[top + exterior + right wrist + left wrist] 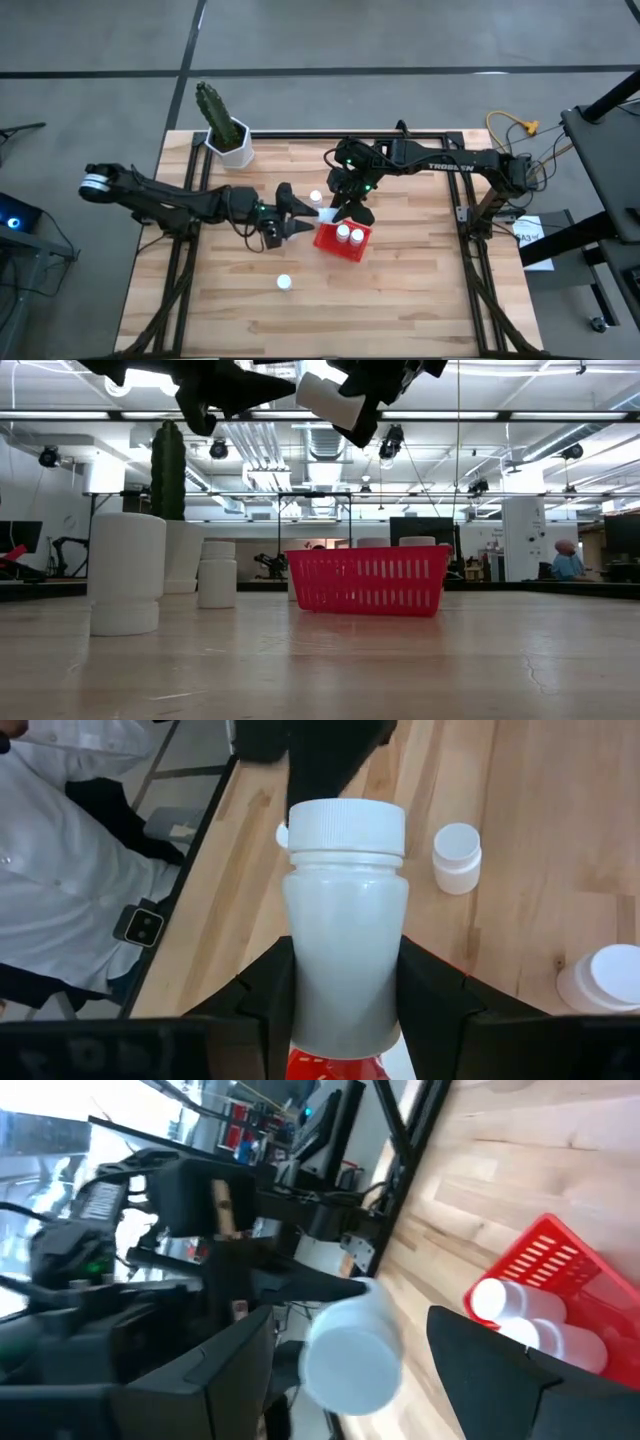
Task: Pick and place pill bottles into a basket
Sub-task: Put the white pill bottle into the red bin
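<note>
My right gripper [345, 952] is shut on a white pill bottle [345, 910], high above the back-left edge of the red basket [345, 243]. The bottle also shows in the low view [332, 398]. My left gripper [350, 1315] is open beside it. Its fingers stand on either side of the bottle's round end [350, 1362] with gaps, touching nothing. Two bottles [349, 234] stand in the basket. One bottle [316, 197] stands on the table behind the grippers. Another [284, 283] stands near the front. My right gripper pinches the bottle's body [300, 975] between its two fingers, one on each side of its lower half. The fingers lie along the bottle, and the cap [346, 825] points away from the wrist. The bottle is lifted clear and tilted in the low view.
A cactus in a white hexagonal pot [233, 143] stands at the table's far left. In the low view the front bottle [125, 573] is nearest and the basket [366, 581] stands mid-table. A person in a white shirt [70, 840] is beyond the table's edge.
</note>
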`<control>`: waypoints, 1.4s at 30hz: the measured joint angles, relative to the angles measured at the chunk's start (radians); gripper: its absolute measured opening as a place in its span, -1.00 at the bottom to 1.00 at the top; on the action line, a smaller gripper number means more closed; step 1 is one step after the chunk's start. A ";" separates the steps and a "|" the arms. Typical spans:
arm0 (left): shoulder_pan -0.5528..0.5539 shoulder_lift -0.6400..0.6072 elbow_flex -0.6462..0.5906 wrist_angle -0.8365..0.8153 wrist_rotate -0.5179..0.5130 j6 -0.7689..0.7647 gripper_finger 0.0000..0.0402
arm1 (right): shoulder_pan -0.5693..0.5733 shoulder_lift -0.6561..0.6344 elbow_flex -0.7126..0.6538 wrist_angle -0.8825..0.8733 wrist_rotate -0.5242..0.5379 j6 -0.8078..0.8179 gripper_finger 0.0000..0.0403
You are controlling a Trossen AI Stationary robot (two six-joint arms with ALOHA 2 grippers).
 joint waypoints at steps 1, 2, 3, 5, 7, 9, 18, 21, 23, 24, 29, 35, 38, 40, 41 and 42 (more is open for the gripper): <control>0.000 0.008 0.000 -0.002 0.000 0.000 0.22 | 0.000 0.000 0.000 0.000 0.000 0.000 -0.36; 0.000 0.018 0.003 -0.002 0.000 0.000 0.22 | 0.000 0.000 0.000 0.000 0.000 0.000 -0.36; 0.000 0.025 0.007 -0.002 0.000 0.000 0.22 | 0.000 0.000 0.000 0.000 0.000 0.000 -0.36; 0.000 0.035 0.012 -0.002 -0.001 0.000 0.22 | 0.000 0.000 0.000 0.000 0.000 0.000 -0.36; 0.000 0.042 0.018 -0.001 -0.006 0.000 0.22 | 0.000 0.000 0.000 0.000 0.000 0.000 -0.36; 0.000 0.047 0.022 -0.002 -0.006 0.001 0.22 | 0.000 0.000 0.000 0.000 -0.001 0.000 -0.36; 0.005 0.048 0.037 0.000 -0.007 0.002 0.22 | 0.000 0.000 0.000 0.000 -0.004 -0.003 -0.36; 0.013 0.050 0.039 0.000 -0.007 0.001 0.22 | 0.000 0.000 0.000 0.000 -0.004 -0.004 -0.36; 0.015 0.061 0.047 0.002 -0.008 0.001 0.22 | 0.000 0.000 0.000 0.000 -0.004 -0.004 -0.36; 0.016 0.064 0.047 -0.001 -0.008 0.001 0.22 | 0.000 0.000 0.000 -0.001 -0.004 -0.004 -0.36; 0.024 0.096 0.060 0.000 -0.011 0.000 0.22 | 0.000 0.000 0.000 -0.001 -0.005 -0.004 -0.36; 0.025 0.126 0.080 -0.001 -0.032 0.000 0.22 | 0.000 0.000 0.000 -0.002 -0.005 -0.004 -0.36; 0.025 0.132 0.084 -0.001 -0.055 0.000 0.22 | 0.000 0.000 0.000 -0.002 -0.005 -0.007 -0.36; 0.025 0.132 0.084 -0.001 -0.057 0.000 0.22 | 0.000 0.000 0.000 -0.003 -0.005 -0.015 -0.36; 0.025 0.132 0.084 0.001 -0.058 0.000 0.22 | 0.000 0.000 0.000 -0.003 -0.005 -0.018 -0.36; 0.025 0.131 0.084 0.000 -0.058 0.000 0.21 | 0.000 0.000 0.000 -0.003 -0.005 -0.019 -0.36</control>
